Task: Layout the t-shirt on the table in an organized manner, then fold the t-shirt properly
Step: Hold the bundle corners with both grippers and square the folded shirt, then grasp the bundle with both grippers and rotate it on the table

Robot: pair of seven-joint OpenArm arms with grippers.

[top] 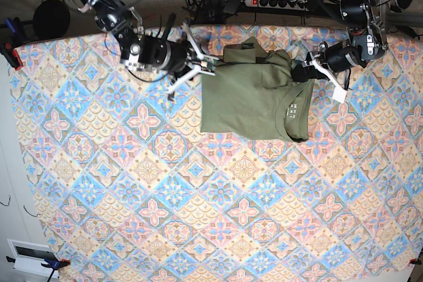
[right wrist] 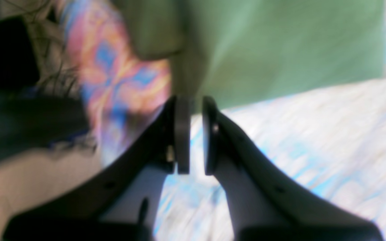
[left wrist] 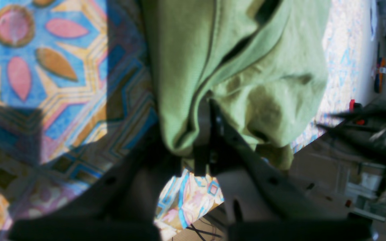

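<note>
**A:** What do we count, starting from the near edge?

**B:** One table (top: 152,229), its diamond-tiled cloth bare across the near half and the middle. We list no containers. Towards the far edge lies one t-shirt (top: 254,100), olive green, partly folded, its neck with the small printed label turned to the table's right side in the base view.

**A:** And the arms?

**B:** Two. We enter the left gripper (left wrist: 209,110) at the shirt's right end, close to the far right corner. Its fingers are pressed together with a fold of green cloth caught between them; the wrist view shows the fabric bunched over the tips.

**A:** The other one?

**B:** The right gripper (right wrist: 196,134) sits at the shirt's left far corner, close to the table's far edge. Its pads (right wrist: 182,134) stand a narrow slit apart. The wrist view is blurred; green cloth reaches the tips, but we cannot tell whether any is pinched.
</note>
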